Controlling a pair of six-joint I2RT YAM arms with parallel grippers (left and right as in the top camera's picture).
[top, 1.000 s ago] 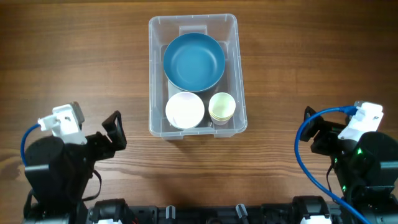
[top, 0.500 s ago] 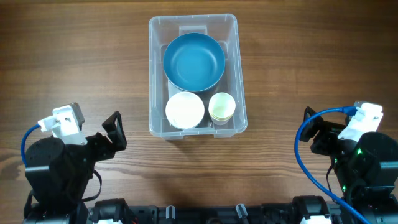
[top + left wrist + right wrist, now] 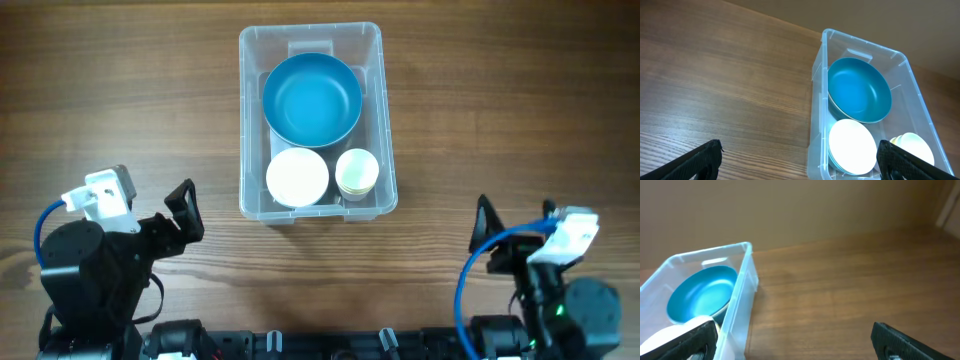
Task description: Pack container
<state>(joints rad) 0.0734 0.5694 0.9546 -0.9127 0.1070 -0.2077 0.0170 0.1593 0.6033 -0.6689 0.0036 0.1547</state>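
The clear plastic container [image 3: 248,120] stands at the table's middle back. Inside it are a blue bowl [image 3: 311,97], a white bowl [image 3: 297,177] and pale stacked cups [image 3: 357,172]. My left gripper [image 3: 185,208] is open and empty at the front left, well apart from the container. My right gripper [image 3: 487,228] is open and empty at the front right. The left wrist view shows the container [image 3: 818,75] with the blue bowl [image 3: 860,90], white bowl [image 3: 852,145] and cups [image 3: 912,145]. The right wrist view shows the container [image 3: 742,285] and the blue bowl [image 3: 700,295].
The wooden table [image 3: 120,110] spreads round the container on all sides. Blue cables loop by both arm bases, one at the left [image 3: 40,235] and one at the right [image 3: 470,290].
My right arm has pulled back toward the front edge and lowered in the overhead view. The left arm and the container's contents have not moved.
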